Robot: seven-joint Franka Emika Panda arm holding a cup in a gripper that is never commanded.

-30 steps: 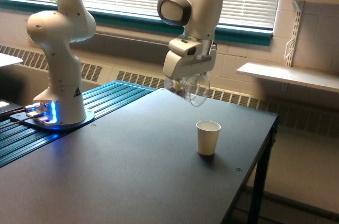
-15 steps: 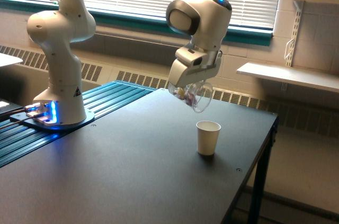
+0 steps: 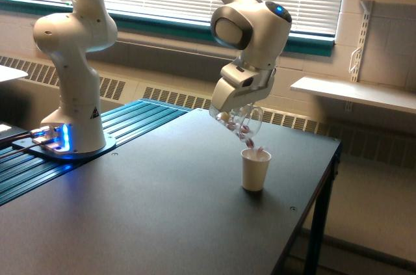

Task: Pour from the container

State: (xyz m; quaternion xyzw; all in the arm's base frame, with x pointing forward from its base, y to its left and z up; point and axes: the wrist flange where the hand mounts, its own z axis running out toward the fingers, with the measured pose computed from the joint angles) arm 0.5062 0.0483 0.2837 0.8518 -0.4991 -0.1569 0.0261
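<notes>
Above the paper cup (image 3: 255, 169), the gripper (image 3: 233, 117) is tipping the container (image 3: 242, 127) and bits are spilling out.
Pouring looks underway: the clear container is hanging steeply tilted, mouth just over the cup's rim on the table (image 3: 162, 216). Next, the tilt probably needs holding steady over the rim. Fingers are hiding behind the wrist housing, though they are evidently clamping the container.
</notes>
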